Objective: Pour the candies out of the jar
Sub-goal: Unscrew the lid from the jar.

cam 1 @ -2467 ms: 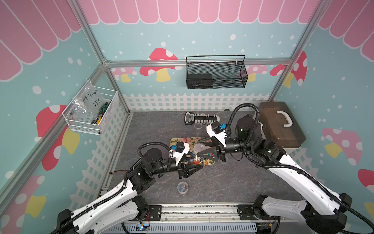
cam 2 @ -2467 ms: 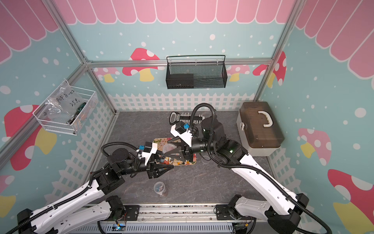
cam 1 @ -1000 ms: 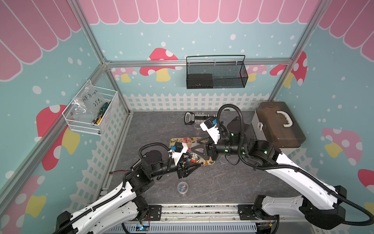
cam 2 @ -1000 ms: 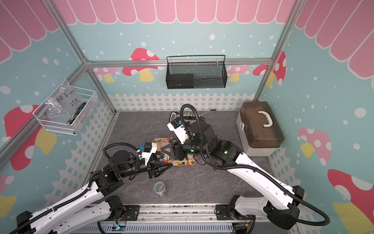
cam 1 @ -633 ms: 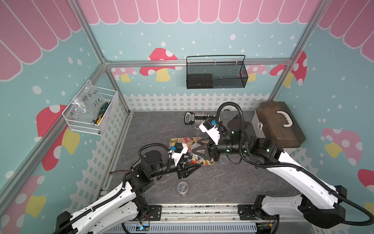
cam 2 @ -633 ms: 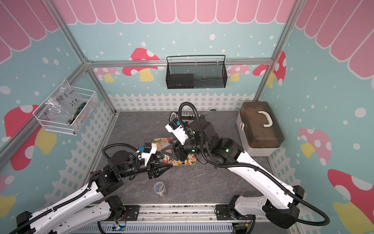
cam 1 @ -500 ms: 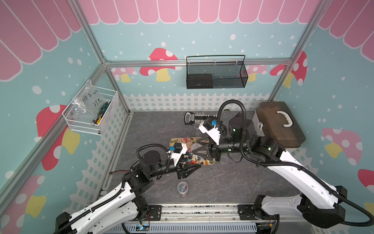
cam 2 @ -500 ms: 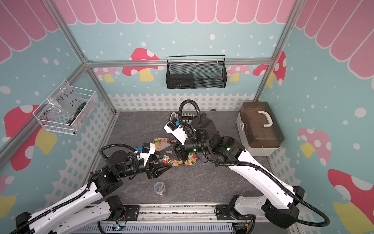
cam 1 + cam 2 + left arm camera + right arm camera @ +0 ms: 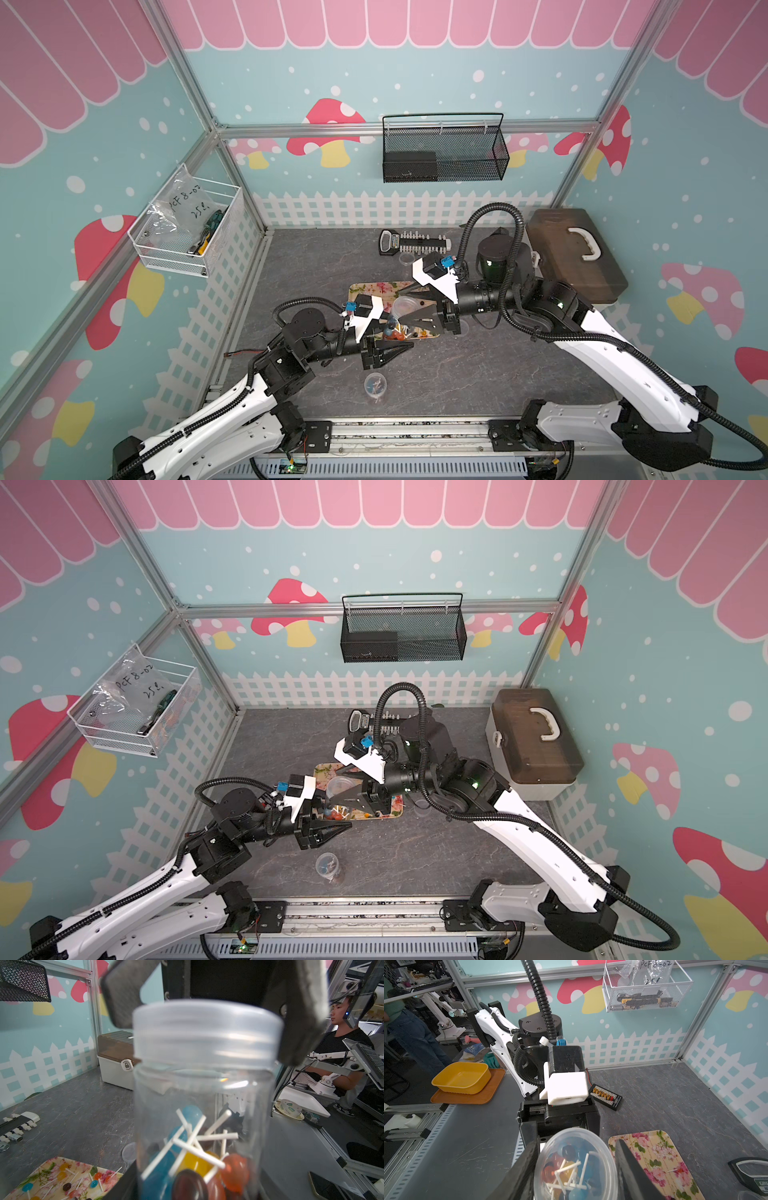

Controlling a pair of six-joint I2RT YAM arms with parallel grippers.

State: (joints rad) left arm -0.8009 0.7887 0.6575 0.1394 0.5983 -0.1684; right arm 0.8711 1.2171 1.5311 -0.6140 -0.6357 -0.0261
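The jar (image 9: 203, 1105) sits so close to my left wrist camera that it blurs, its base cut off at the edge. My left fingers (image 9: 122, 1184) on it are almost wholly hidden. Whether my right fingers (image 9: 525, 1159) touch its lid (image 9: 571, 1132), I cannot tell.

Robotics lab cell. Aluminium-profile frame (image 9: 180, 66) with printed mushroom wall panels (image 9: 415, 62) boxes in the desk (image 9: 478, 374), and a base rail (image 9: 399, 432) runs along its front edge. Just outside, a person (image 9: 340, 1043) sits at another white arm rig (image 9: 326, 1082).
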